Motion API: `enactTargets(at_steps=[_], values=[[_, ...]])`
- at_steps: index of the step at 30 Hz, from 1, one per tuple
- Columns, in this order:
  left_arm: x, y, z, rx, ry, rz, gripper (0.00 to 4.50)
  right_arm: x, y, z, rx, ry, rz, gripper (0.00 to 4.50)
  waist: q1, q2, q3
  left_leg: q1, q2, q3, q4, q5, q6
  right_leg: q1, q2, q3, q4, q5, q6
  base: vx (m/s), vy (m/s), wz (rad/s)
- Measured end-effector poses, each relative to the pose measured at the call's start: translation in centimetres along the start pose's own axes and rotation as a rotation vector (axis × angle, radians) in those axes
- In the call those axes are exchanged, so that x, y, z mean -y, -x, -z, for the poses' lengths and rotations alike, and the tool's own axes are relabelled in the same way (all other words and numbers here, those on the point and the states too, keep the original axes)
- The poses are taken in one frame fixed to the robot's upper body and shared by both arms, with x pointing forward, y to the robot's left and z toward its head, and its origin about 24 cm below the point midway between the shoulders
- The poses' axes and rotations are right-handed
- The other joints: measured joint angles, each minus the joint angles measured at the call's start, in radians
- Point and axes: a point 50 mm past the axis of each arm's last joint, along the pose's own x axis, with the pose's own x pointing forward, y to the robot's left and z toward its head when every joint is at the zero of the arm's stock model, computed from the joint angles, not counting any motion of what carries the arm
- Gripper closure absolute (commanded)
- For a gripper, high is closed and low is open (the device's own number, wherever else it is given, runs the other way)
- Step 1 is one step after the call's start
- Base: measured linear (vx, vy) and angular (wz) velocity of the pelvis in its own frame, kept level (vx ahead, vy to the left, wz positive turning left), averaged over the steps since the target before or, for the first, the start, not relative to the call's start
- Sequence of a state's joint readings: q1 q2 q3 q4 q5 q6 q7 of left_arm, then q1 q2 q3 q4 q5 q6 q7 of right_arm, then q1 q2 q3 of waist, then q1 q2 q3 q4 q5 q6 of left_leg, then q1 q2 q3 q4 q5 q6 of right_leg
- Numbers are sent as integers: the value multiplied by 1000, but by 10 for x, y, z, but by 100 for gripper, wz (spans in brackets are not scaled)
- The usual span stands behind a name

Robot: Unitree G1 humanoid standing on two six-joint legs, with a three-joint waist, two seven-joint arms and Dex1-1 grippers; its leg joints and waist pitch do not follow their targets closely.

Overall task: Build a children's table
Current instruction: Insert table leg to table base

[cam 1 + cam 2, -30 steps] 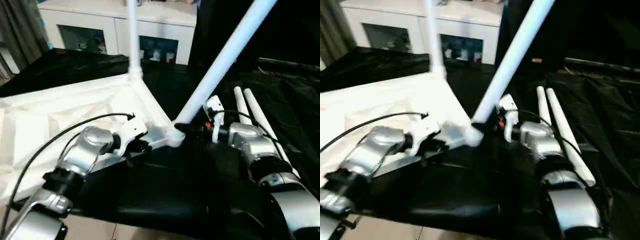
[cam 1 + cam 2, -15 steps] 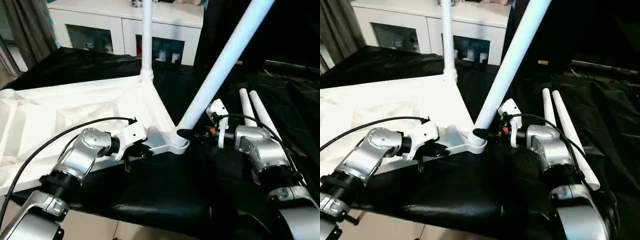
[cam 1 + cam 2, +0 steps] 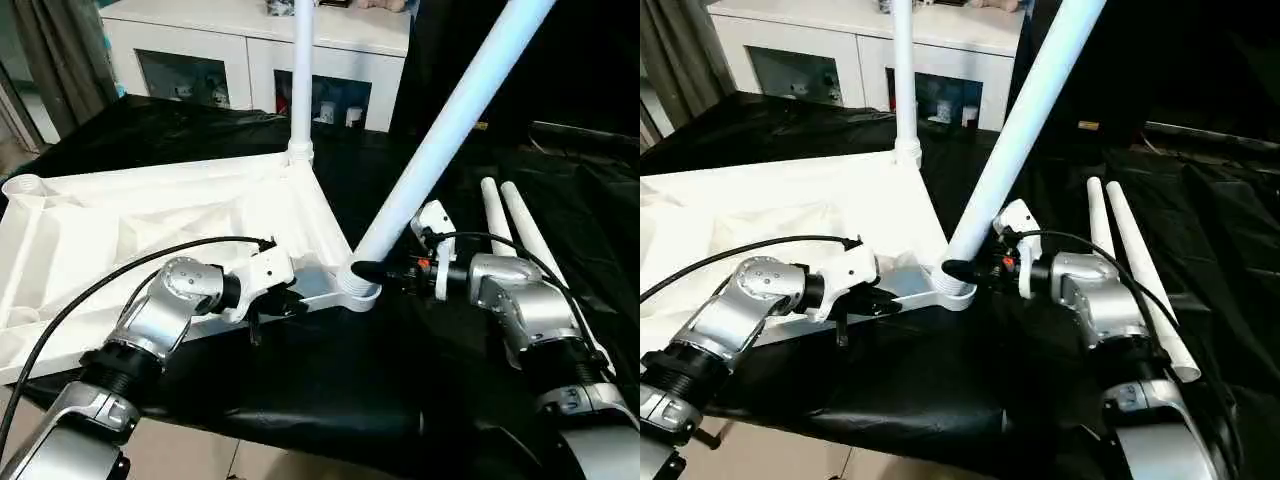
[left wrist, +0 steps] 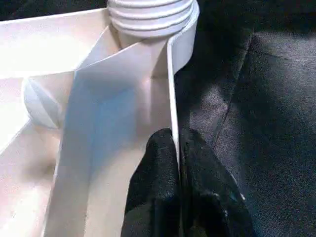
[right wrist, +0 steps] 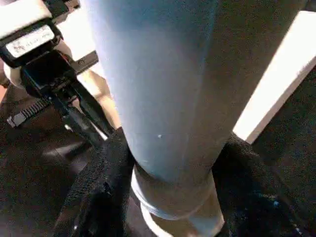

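The white tabletop [image 3: 150, 215] is laid underside up on the black-draped bench [image 3: 330, 380], toward its left half. Its near rim is pinched between the clenched fingers [image 4: 153, 197] of the left gripper [image 3: 272, 300]. One leg [image 3: 302, 70] is seen upright in the far corner socket. A second, tilted leg [image 3: 450, 125] is grasped at its base by the right gripper [image 3: 375, 272], just above the near corner socket. Two loose legs [image 3: 515, 235] are laid side by side on the bench at the right.
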State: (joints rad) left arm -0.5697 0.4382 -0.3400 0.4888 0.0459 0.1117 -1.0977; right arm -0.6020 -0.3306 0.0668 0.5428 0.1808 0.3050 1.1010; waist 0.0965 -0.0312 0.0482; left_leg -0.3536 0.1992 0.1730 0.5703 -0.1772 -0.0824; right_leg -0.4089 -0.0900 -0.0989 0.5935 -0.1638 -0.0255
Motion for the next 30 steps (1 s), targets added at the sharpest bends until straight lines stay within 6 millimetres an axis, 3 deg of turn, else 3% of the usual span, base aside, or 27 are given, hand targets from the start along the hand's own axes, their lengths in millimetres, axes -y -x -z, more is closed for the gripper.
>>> enactTargets(at_steps=[30], values=[[0, 2, 1, -11, 1, 44, 450, 7, -16, -24, -250, 70, -135, 255, -6, 0, 0, 0, 3, 0, 6, 0, 0, 1, 1, 0, 5, 0, 0, 0, 0, 0]])
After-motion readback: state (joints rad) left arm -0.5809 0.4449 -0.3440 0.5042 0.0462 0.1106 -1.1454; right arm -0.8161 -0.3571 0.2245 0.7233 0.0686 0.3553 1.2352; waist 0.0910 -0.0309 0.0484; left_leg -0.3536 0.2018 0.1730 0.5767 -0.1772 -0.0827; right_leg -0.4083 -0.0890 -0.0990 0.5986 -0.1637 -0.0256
